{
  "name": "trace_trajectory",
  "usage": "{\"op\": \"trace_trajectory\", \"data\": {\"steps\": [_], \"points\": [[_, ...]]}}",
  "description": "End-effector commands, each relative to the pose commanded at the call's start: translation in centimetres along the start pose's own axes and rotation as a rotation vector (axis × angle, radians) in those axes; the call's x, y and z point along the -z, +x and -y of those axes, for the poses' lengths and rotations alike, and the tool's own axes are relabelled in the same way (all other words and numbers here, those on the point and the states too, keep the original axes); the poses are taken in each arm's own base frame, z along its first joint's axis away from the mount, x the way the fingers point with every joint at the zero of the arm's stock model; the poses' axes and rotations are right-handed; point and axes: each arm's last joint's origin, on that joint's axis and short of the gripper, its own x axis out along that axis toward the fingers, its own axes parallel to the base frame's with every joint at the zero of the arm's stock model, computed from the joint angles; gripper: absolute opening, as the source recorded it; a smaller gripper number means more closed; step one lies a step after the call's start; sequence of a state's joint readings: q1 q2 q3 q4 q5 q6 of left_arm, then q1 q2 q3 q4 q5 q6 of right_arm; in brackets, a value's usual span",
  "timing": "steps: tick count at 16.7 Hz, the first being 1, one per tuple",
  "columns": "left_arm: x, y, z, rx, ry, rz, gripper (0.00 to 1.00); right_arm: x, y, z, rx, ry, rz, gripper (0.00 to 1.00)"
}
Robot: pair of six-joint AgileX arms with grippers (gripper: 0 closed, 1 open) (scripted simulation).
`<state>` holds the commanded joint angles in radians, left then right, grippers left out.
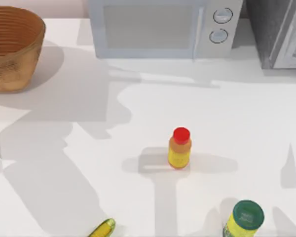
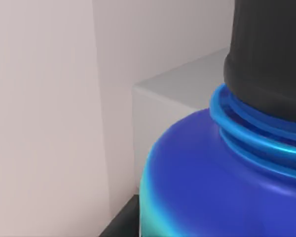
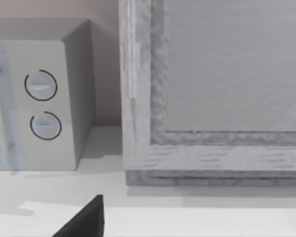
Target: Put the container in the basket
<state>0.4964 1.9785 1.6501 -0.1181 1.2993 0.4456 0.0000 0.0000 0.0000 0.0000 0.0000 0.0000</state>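
Observation:
The container [image 2: 222, 168] looms very close in the left wrist view: cyan body, dark blue shoulder, blue threaded neck and black screw cap [image 2: 266, 59]. My left gripper is shut on it, and a dark finger [image 2: 121, 224] shows against its body. Behind it are a pale wall and the top of a grey box, so it hangs in the air. The basket [image 1: 12, 47], round tan wicker with a ribbed inside, stands at the table's far left corner. Of my right gripper, one dark finger [image 3: 86, 219] shows, well off to one side, facing the appliances at the back right.
A white microwave [image 1: 163, 27] lines the back edge, with a grey cabinet [image 1: 278, 32] at the back right. A small yellow bottle with a red cap [image 1: 180, 148] stands mid-table. A yellow jar with a green lid [image 1: 244, 219] and a yellow-green long object [image 1: 102, 229] lie at the front edge.

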Motion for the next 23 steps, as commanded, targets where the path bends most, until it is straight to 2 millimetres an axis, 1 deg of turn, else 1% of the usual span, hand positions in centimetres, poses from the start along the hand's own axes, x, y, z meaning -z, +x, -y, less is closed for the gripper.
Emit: {"op": "trace_trajectory", "data": {"steps": [3, 7, 10, 12, 15, 23], "points": [[0.5, 0.8, -0.1, 0.002, -0.005, -0.002, 0.0, 0.0, 0.0, 0.0, 0.0, 0.0, 0.0, 1.0], [2.2, 3.4, -0.2, 0.002, -0.016, -0.006, 0.0, 0.0, 0.0, 0.0, 0.0, 0.0, 0.0, 1.0], [3.0, 5.1, -0.2, -0.001, -0.01, -0.002, 0.0, 0.0, 0.0, 0.0, 0.0, 0.0, 0.0, 1.0], [3.2, 5.6, -0.1, -0.001, -0.007, -0.001, 0.0, 0.0, 0.0, 0.0, 0.0, 0.0, 0.0, 1.0], [3.2, 5.6, -0.1, -0.001, -0.007, -0.001, 0.0, 0.0, 0.0, 0.0, 0.0, 0.0, 0.0, 1.0], [3.2, 5.6, -0.1, -0.001, -0.007, -0.001, 0.6, 0.0, 0.0, 0.0, 0.0, 0.0, 0.0, 1.0]]}}
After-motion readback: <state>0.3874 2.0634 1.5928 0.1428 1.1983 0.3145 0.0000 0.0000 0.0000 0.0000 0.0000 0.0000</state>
